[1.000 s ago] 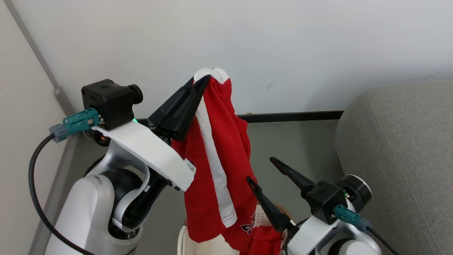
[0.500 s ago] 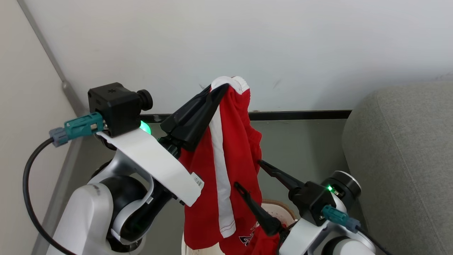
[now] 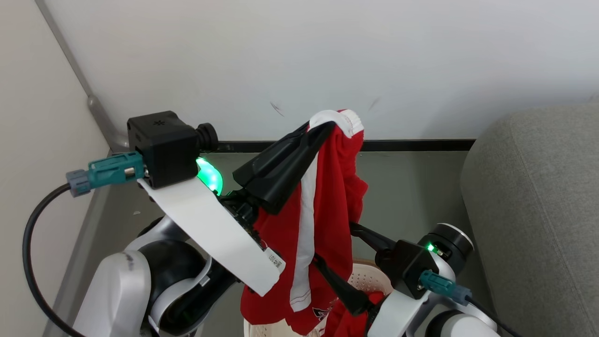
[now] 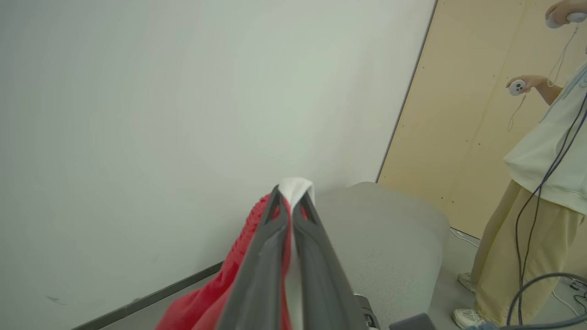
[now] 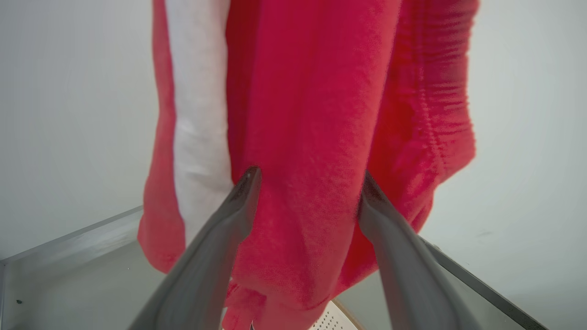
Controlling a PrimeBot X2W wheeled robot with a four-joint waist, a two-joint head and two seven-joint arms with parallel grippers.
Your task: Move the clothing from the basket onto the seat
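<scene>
Head view, nearest first: at 6 o'clock the basket [image 3: 369,281] sits low, with the red garment [image 3: 332,196] hanging down over it. Just above, the right gripper [image 3: 332,241] stands wide open, its 2 fingers straddling the mid-cloth without pinching it. Higher, toward 12 o'clock, the left gripper [image 3: 331,125] is clamped on the garment's white top trim. The seat [image 3: 529,201] lies farther off at 3 o'clock. The fabric looks light, limp and soft, so I judge a second hold belongs on bunched cloth, not a single layer.
</scene>
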